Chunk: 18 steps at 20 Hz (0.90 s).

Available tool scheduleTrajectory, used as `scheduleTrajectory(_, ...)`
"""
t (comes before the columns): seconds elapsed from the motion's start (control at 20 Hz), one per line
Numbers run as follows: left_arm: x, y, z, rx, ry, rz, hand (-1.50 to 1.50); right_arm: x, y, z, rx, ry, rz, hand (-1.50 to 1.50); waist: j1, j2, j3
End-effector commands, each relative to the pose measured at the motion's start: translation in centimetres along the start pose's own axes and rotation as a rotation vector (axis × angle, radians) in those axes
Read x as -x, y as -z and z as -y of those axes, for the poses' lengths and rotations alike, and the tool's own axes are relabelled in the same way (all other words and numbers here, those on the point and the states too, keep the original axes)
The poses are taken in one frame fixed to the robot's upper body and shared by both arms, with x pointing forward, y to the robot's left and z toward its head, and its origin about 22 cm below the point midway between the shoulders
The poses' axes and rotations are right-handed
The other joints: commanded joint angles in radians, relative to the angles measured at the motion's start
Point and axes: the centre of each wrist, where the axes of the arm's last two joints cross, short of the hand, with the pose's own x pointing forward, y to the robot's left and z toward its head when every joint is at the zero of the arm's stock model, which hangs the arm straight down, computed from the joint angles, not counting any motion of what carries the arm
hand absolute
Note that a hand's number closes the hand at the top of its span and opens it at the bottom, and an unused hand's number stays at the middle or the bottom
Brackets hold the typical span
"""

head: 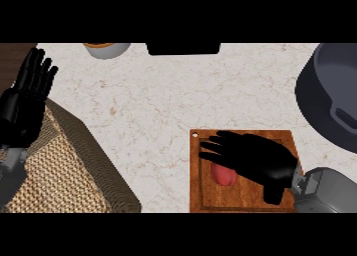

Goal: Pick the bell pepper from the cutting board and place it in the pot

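Fingers (214,146) of the black right hand (255,159) spread out nearly straight, pointing toward 10 o'clock, palm down over the small red bell pepper (224,176); no curl round it, nothing gripped. Pepper lies on the rectangular brown wooden cutting board (244,172), partly hidden under the palm. Big dark grey metal pot (336,97) sits at 2 o'clock from the board, apart from it. Left hand (22,97) rests open, fingers up, at 9 o'clock edge, beside a woven tan mat (59,172).
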Motion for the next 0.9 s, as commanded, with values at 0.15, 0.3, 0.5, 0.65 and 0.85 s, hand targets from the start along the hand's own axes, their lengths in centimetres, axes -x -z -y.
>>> scheduleTrajectory(0.15,1.8,0.0,0.4,-0.023,-0.059,-0.028,0.00,0.4,1.7,-2.0,-0.009,-0.026,-0.087,-1.50,0.000,0.014,-0.037)
scheduleTrajectory(0.3,2.0,-1.0,1.4,-0.026,-0.053,-0.047,0.00,-0.8,2.5,-2.4,0.004,-0.012,-0.070,-1.50,0.000,0.010,-0.037)
scheduleTrajectory(0.5,0.8,0.2,1.5,-0.016,-0.071,-0.020,0.00,0.6,3.9,-3.7,0.002,-0.018,-0.042,-1.50,0.005,0.014,-0.037)
scheduleTrajectory(0.65,1.8,-0.2,1.9,-0.013,-0.059,-0.020,0.00,0.1,3.8,-5.2,-0.002,-0.021,-0.031,-1.50,-0.005,0.012,-0.037)
scheduleTrajectory(0.85,0.7,1.3,2.4,-0.017,-0.066,-0.033,0.00,0.5,5.8,-6.4,-0.035,0.012,-0.004,-1.50,-0.005,0.017,-0.036)
